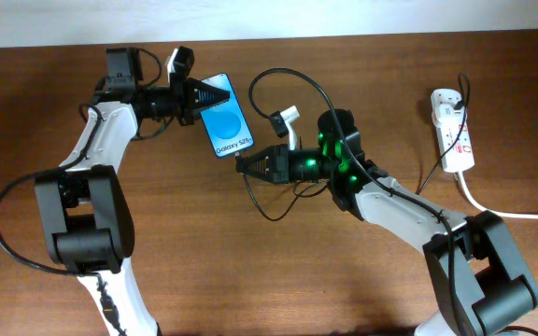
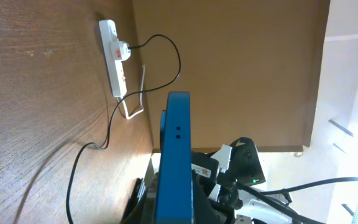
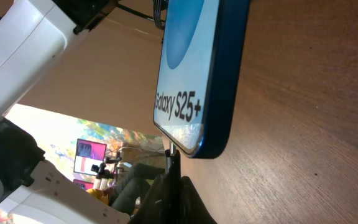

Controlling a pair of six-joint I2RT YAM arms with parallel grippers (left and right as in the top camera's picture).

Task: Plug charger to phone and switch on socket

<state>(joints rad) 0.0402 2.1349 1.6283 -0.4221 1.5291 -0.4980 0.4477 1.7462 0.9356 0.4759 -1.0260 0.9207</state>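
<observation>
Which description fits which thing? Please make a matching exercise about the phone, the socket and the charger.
1. phone
2. socket
3. charger

a. white, lying at the right of the table
b. black, tip pinched in the right gripper
c. blue screen, held by the left gripper

Pairs: 1-c, 2-a, 3-b

Overhead, light is even on the counter (image 1: 250, 280), with soft shadows. The left wrist view blows out white at its right edge. The right pincer (image 3: 171, 165) is dark and blurred up close.
</observation>
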